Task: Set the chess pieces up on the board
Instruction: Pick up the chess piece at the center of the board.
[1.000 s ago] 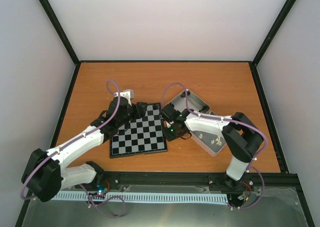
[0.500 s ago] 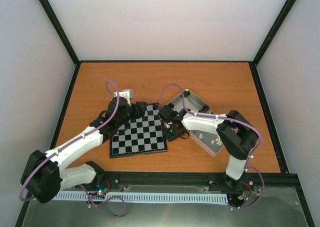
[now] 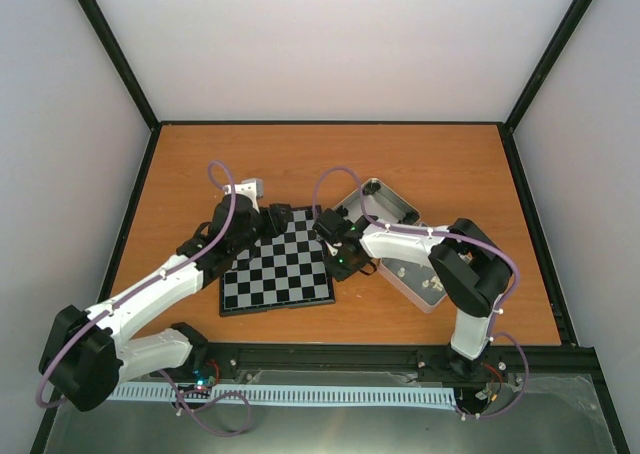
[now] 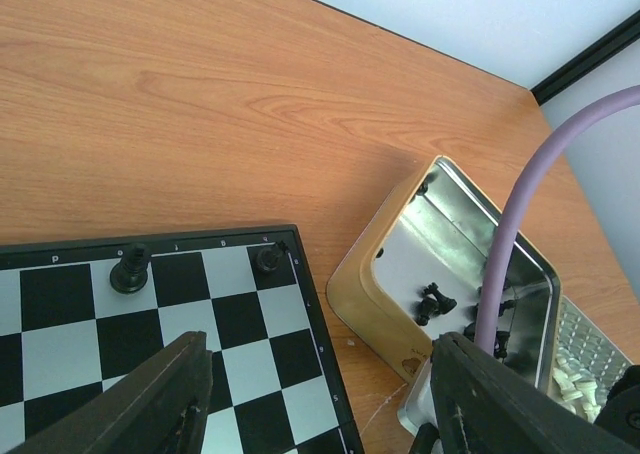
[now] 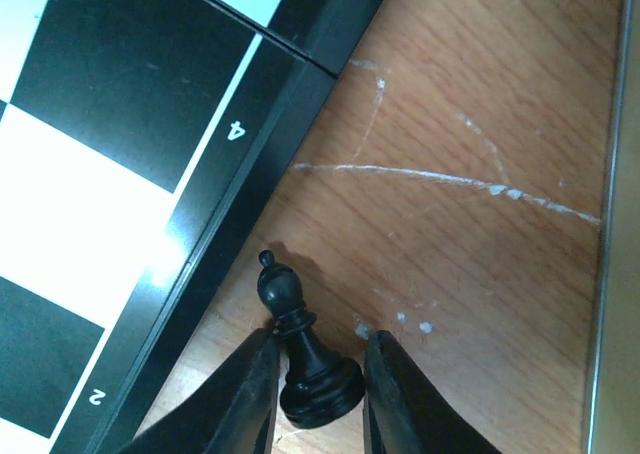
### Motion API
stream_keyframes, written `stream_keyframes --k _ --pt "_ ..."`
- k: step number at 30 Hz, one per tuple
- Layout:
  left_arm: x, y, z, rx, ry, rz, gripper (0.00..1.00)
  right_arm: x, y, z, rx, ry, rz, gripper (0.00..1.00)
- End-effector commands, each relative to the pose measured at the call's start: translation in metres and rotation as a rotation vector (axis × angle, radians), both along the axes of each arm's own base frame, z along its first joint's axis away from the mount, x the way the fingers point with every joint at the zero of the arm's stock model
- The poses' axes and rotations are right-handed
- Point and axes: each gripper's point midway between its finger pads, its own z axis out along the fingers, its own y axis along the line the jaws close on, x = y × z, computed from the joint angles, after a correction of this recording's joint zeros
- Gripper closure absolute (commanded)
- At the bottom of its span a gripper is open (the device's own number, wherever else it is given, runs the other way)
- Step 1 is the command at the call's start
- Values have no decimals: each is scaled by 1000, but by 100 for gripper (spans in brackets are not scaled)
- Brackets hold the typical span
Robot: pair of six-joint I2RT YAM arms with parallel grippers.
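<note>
On the far row of the board (image 4: 150, 344) two black pieces stood: one (image 4: 130, 268) a few squares in, and the corner piece (image 4: 267, 259) at the far right. Every other square in the left wrist view was bare. From above the men were too small to count, so others may have stood nearer. Most of the black set seemed to lie loose in the open tin (image 4: 380, 264) just right of the board, and white pieces (image 4: 575, 379) lay in a second tin (image 3: 425, 307) nearer and further right. By this showing the job was barely begun.

A black bishop (image 5: 298, 334) lay on its side on the table (image 3: 430, 164), just outside the board's right border. The right gripper (image 5: 320, 359) had its fingers (image 5: 245, 394) pressed against both sides of the base, apparently clamped on it. The left gripper (image 4: 320, 394) hung released and empty over the board's far edge.

Compared with a second earlier, the right arm had drawn its elbow in and shifted slightly left and farther away, toward the board's right edge. The left arm had hardly moved.
</note>
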Motion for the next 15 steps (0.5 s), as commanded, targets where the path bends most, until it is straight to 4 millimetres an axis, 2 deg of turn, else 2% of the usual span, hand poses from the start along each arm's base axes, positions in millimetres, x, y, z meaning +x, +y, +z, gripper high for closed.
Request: stream_keyframes --k 1,5,8,11,15 --pt "1 6 3 13 -14 14 39 -8 -3 -3 -12 14 24 77" --pt "-1 5 2 4 -6 6 39 -3 -4 0 -4 -24 1 83" --pt "-6 3 -1 -11 11 -12 38 5 -5 8 18 -81 -29 84" --pt "-15 -6 -4 -48 32 -73 36 13 -1 28 90 -162 -45 84" --pt "-36 -32 -2 -136 49 -243 28 19 9 60 230 -263 -49 85"
